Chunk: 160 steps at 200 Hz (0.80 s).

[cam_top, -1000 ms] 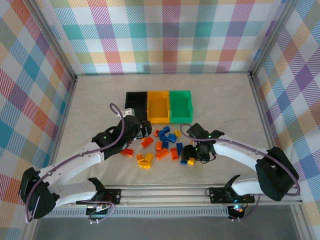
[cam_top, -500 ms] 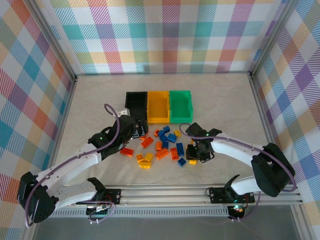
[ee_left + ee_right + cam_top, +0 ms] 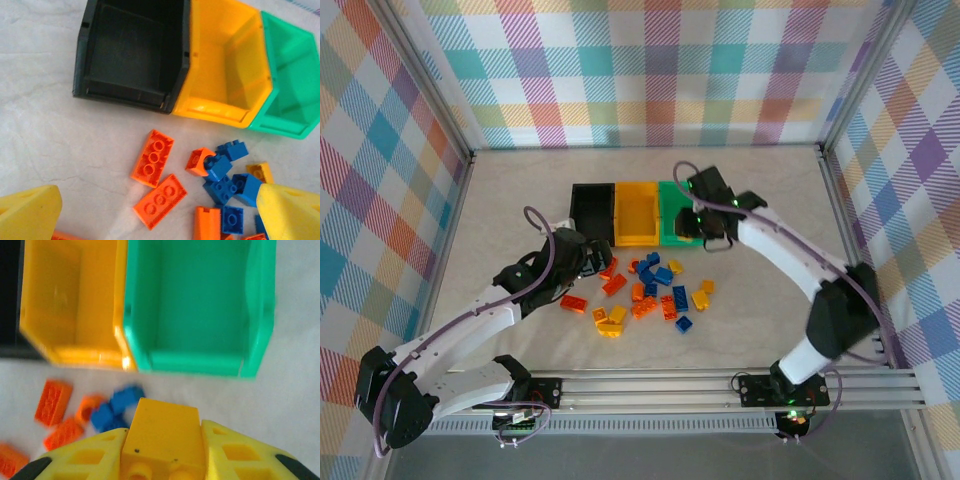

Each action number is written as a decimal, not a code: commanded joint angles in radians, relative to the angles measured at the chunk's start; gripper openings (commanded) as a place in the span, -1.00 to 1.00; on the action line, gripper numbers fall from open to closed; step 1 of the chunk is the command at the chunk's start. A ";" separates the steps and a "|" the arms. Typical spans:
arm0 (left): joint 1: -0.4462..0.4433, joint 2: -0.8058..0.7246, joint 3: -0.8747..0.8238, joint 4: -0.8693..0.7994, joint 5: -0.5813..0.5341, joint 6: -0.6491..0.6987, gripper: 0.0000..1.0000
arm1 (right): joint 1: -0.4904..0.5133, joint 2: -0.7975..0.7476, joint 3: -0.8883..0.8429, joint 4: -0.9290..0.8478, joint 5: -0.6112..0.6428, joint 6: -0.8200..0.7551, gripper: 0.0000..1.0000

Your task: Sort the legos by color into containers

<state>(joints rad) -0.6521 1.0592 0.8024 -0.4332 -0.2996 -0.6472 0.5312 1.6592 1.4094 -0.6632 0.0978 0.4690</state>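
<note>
Fingers of right gripper clamped on one yellow lego, lower end cut off. Beyond: three bins – green bin ahead, yellow bin leftward, black bin cropped. Fingers of left gripper spread, released; loose legos between, overlapping, count unclear.

Yellow brick cut off below (right wrist view blurred).

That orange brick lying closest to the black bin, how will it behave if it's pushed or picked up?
The orange brick looks like rigid moulded plastic, so it should hold shape under a pinch. Small beside the black bin, it's probably very light. Lying flat with straight sides, it would likely slide or twist, not roll, if pushed.
</note>
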 commanded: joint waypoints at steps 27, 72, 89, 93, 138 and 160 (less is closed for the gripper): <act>0.035 0.000 0.018 -0.155 0.034 -0.040 1.00 | -0.054 0.332 0.298 -0.007 0.057 -0.079 -0.25; 0.070 -0.017 -0.015 -0.176 0.075 -0.067 1.00 | -0.063 0.469 0.416 -0.042 0.051 -0.055 0.06; 0.081 -0.013 -0.017 -0.186 0.082 -0.067 1.00 | -0.064 0.464 0.415 -0.033 0.040 -0.049 0.35; 0.084 -0.013 -0.016 -0.189 0.083 -0.068 1.00 | -0.063 0.456 0.414 -0.029 0.037 -0.050 0.39; 0.098 0.052 0.001 -0.245 0.087 -0.109 1.00 | -0.051 0.300 0.309 0.030 0.020 -0.053 0.55; 0.098 0.117 -0.022 -0.225 0.160 -0.146 0.97 | -0.031 0.218 0.202 0.071 0.016 -0.052 0.56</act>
<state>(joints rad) -0.5659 1.1194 0.7990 -0.6323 -0.2104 -0.7383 0.4744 1.9900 1.6859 -0.6399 0.1337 0.4164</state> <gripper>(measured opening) 0.995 0.776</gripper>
